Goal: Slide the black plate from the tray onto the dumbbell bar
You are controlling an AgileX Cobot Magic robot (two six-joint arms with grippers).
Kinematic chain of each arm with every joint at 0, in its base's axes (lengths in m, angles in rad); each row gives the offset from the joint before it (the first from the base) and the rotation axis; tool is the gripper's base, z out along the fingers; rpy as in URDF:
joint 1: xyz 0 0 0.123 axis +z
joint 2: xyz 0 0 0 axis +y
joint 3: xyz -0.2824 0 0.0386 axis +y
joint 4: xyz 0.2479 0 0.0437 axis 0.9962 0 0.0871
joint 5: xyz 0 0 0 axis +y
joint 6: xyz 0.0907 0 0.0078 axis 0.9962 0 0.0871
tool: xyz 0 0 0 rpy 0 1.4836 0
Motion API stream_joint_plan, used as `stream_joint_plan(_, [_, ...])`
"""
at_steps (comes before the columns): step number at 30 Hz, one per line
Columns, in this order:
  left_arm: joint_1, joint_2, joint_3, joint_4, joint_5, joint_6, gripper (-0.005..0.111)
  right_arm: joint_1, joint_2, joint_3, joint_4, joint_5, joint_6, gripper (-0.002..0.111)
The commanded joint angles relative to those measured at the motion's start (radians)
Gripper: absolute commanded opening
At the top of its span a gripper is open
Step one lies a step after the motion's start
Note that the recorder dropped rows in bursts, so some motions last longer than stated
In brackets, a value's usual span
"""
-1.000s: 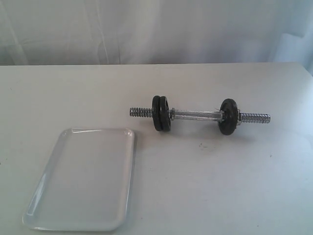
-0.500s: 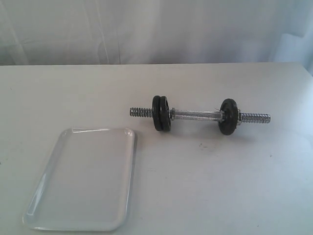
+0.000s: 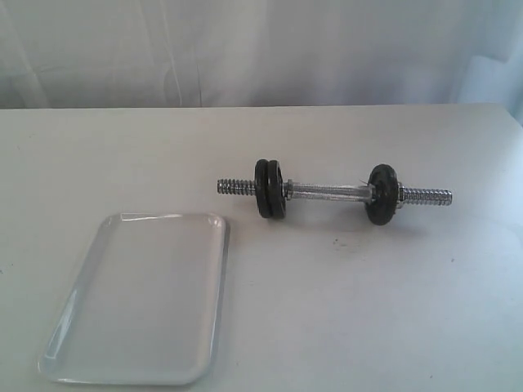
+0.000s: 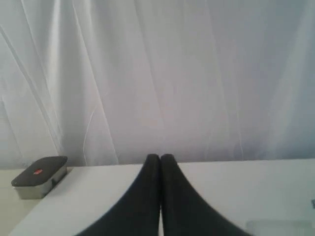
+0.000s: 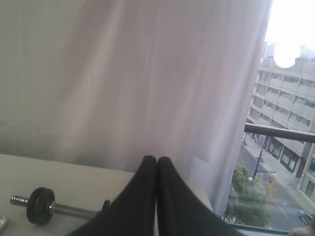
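On white table (image 3: 368,310), dumbbell bar (image 3: 327,193) lies beyond tray (image 3: 139,302), apart from it. On bar: pair of black plates (image 3: 270,189) touching each other near left end, single black plate (image 3: 382,194) near right end; which is task's own, cannot tell. left gripper (image 4: 160,161) pinched tight, fingers touching, gripping nothing, facing curtain (image 4: 172,73). right gripper (image 5: 156,163) likewise pinched, empty

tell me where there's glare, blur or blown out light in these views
Exterior view: soft even light, faint shadows under the dumbbell bar, pale sheen along the tray rim. Left wrist view: soft overall, the shut left gripper a dark shape without detail. Right wrist view: the sky blown out to white, the right gripper underexposed.
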Motion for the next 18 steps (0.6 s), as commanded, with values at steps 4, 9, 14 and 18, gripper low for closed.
stream_joint_plan(4, [-0.005, 0.001, 0.217, 0.019, 0.088, -0.007, 0.000, 0.035, 0.003, 0.103, -0.018, -0.048, -0.003, 0.000])
stream_joint_plan(9, [-0.005, 0.001, 0.467, -0.004, -0.086, -0.019, 0.000, 0.035, 0.003, 0.301, -0.018, -0.245, -0.003, 0.000])
stream_joint_plan(14, [-0.005, 0.001, 0.736, -0.023, -0.390, -0.022, 0.000, 0.035, 0.003, 0.540, -0.029, -0.480, 0.000, 0.000])
stream_joint_plan(18, [-0.005, 0.001, 0.956, -0.038, -0.724, -0.022, 0.000, 0.035, 0.003, 0.740, -0.036, -0.695, 0.000, 0.000])
